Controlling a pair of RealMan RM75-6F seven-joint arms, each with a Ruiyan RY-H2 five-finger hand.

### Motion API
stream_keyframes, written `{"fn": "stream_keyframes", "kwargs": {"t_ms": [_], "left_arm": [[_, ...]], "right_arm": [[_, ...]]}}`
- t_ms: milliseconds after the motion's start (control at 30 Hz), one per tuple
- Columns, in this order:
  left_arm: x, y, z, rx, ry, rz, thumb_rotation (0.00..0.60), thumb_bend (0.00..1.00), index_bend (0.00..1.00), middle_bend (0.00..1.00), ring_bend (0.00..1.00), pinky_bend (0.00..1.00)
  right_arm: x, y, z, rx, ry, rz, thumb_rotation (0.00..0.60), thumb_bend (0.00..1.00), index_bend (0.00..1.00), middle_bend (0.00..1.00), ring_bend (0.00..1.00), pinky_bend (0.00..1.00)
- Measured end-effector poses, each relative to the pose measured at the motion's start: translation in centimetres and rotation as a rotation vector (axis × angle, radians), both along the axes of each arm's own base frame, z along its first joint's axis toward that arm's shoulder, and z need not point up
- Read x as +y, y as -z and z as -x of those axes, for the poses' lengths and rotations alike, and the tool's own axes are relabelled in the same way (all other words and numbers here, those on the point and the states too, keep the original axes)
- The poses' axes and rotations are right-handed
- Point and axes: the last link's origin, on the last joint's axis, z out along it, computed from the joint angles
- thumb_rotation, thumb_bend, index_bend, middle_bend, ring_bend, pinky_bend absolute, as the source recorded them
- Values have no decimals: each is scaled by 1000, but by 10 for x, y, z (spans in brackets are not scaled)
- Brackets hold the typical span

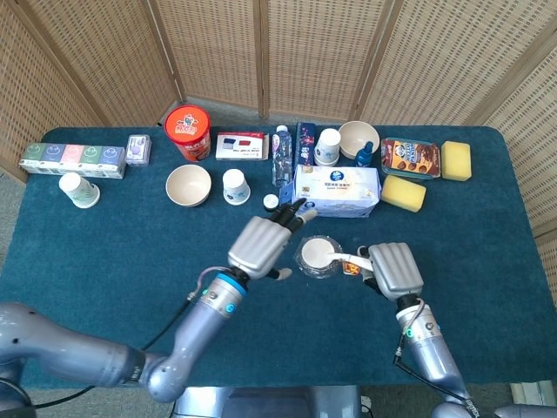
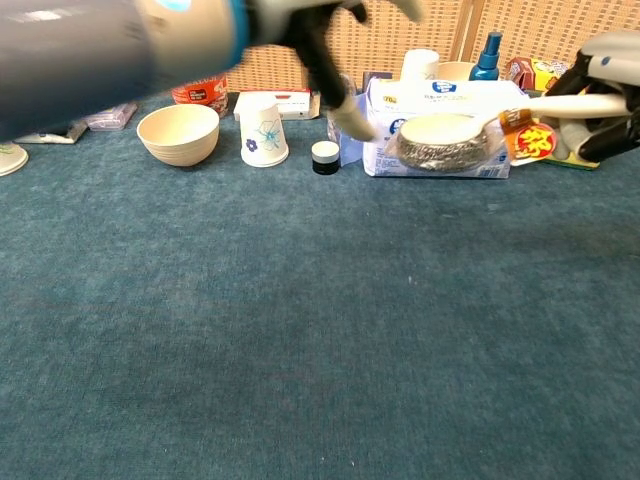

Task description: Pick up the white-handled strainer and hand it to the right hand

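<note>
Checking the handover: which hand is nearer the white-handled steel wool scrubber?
Right. The right hand grips the handle of the white-handled steel wool scrubber. The left hand sits off the head's far side, fingers spread, not touching.

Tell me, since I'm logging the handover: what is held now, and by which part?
The right hand holds the white-handled steel wool scrubber by its handle; the left hand holds nothing.
</note>
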Motion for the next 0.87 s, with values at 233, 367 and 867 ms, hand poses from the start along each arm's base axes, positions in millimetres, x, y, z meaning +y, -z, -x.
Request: {"fn": "stream_keyframes", "kwargs": {"t_ms": [233,367,867], "left_arm": [[12,-47,56,113,-51,-80,600,0,0,0,0,5],[11,-81,98,175,-88,-140,600,0,0,0,0,0],[-47,-168,257,201,-272,-264,600,0,0,0,0,0]], "right_arm": [[-1,-10,3,-14,-6,24,600,710,862,1000,1000,1000],[0,-15,4,-20,-10,37,600,710,861,1000,1000,1000],[3,-20,6,-32,-10,59,600,710,854,997,997,1000]]}}
